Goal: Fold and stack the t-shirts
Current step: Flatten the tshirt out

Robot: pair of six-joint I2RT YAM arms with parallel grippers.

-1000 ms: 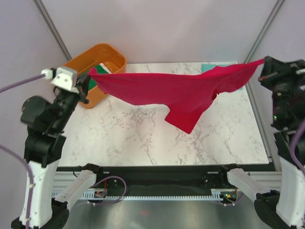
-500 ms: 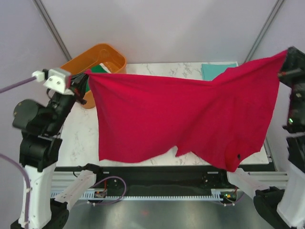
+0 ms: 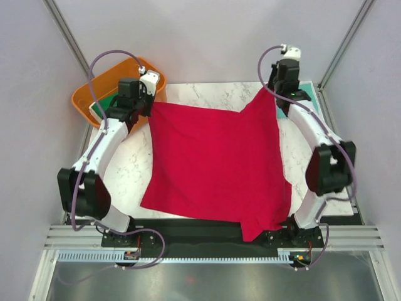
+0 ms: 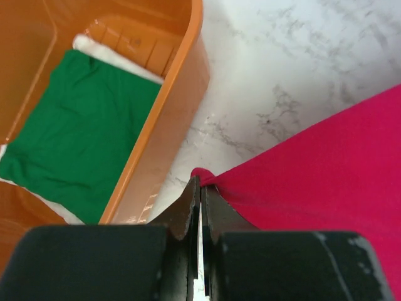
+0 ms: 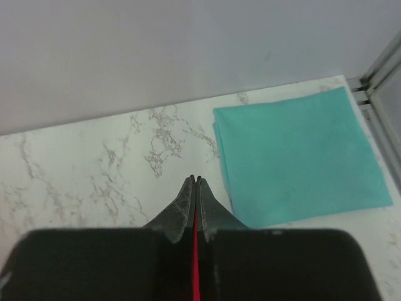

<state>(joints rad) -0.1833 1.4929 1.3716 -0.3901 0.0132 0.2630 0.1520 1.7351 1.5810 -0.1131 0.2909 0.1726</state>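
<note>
Though flat — red t-shirt (image 3: 216, 163) lengthwise far-to-near

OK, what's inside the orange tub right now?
A folded dark green t-shirt with a white edge lies in the orange tub. Whatever is beneath it is covered.

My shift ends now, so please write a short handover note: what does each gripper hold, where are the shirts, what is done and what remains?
Left gripper: fingers shut on the far left corner of the red t-shirt.
Right gripper: fingers shut on its far right corner.
Red t-shirt: spread on the table, with part of the near edge hanging over the front.
Teal t-shirt: folded, at the table's far right corner.
Green t-shirt: inside the orange tub.
Done: teal folded, red laid out.
Left: fold red, take out and fold green, stack all.
</note>
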